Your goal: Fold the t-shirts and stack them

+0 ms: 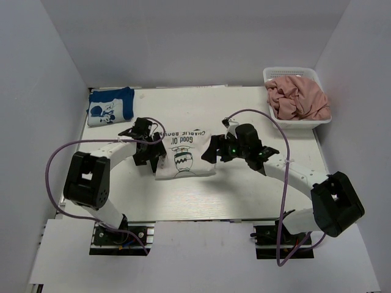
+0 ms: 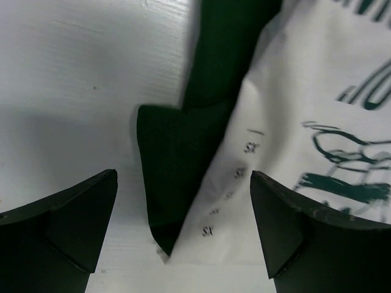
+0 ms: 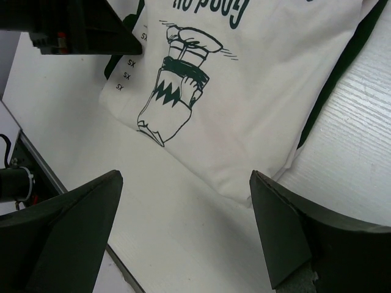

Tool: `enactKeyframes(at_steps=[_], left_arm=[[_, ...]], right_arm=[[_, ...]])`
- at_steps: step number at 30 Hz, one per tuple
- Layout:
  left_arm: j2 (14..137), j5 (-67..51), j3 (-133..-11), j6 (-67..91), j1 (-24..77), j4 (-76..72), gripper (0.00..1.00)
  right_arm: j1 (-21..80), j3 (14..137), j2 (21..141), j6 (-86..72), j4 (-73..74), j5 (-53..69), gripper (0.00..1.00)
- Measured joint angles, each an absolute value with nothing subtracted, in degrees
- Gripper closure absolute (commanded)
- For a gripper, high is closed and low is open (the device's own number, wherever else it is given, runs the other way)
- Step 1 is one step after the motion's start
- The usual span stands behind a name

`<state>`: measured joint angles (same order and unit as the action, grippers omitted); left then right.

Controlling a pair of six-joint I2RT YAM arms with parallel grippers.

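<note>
Grained white table [image 1: 244,195] bears a smooth, rectangular folded t-shirt [image 1: 186,157].

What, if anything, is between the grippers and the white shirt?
Nothing visible. The left gripper is open over the dark sleeve at one edge of the shirt. The right gripper is open at the opposite edge, with a shirt corner just ahead of it. Otherwise only bare table shows there.

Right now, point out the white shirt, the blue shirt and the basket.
white shirt [image 1: 186,155], top view, on its printed front.
blue shirt [image 1: 112,107], top view, middle of the folded shirt.
basket [image 1: 288,71], top view, far rim.
</note>
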<state>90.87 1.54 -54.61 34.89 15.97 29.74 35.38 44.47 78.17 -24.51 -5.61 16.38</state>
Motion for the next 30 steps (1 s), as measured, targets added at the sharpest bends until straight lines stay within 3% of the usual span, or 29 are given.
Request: enactKeyframes(at_steps=[6, 10, 11, 13, 14, 17, 22, 30], left_arm=[[95.9, -0.9, -55.3, 29.9, 16.6, 24.1, 0.0], [97.5, -4.1, -55.7, 27.4, 16.7, 19.0, 0.18], [97.9, -5.1, -55.7, 26.9, 16.6, 17.5, 0.31], [99.0, -6.9, -55.5, 26.1, 16.6, 14.7, 0.46], [99.5, -8.0, -55.5, 25.8, 16.6, 13.2, 0.64], [101.6, -10.3, -55.6, 25.4, 16.6, 10.3, 1.0], [103.9, -11.1, -59.1, 24.7, 16.7, 10.9, 1.0], [103.0, -1.6, -67.6, 18.0, 16.4, 18.3, 1.0]], right_arm=[[35.4, 44.6, 78.1, -24.4, -3.9, 15.7, 0.1], [35.3, 44.6, 77.9, -24.4, -3.9, 14.9, 0.1], [35.3, 44.6, 77.9, -24.4, -3.9, 14.6, 0.1], [35.3, 44.6, 77.7, -24.5, -3.7, 14.1, 0.1], [35.3, 44.6, 77.6, -24.5, -3.5, 13.9, 0.1], [35.3, 44.6, 77.5, -24.5, -3.3, 13.3, 0.1], [35.3, 44.3, 77.0, -24.4, -3.0, 11.6, 0.1], [35.3, 42.3, 74.3, -24.4, -2.6, 7.3, 0.1]])
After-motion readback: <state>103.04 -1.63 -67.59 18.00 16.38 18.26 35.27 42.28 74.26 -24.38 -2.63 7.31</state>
